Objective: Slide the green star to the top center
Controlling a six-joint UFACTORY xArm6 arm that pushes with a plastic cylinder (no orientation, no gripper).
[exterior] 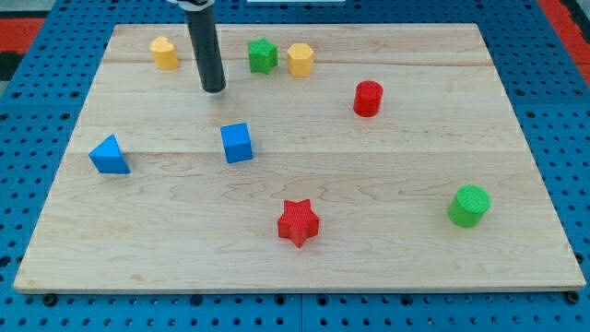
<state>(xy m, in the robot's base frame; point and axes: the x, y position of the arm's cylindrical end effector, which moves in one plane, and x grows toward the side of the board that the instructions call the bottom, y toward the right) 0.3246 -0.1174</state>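
The green star (263, 55) sits near the view's top, a little left of centre, touching or almost touching a yellow hexagon block (300, 59) on its right. My tip (214, 88) rests on the wooden board to the lower left of the green star, apart from it. The rod rises from the tip toward the view's top.
A yellow block (165, 53) stands at the top left. A blue cube (237, 143) and a blue triangle (111, 155) lie at middle left. A red cylinder (368, 98), a red star (298, 222) and a green cylinder (469, 205) lie further right and lower.
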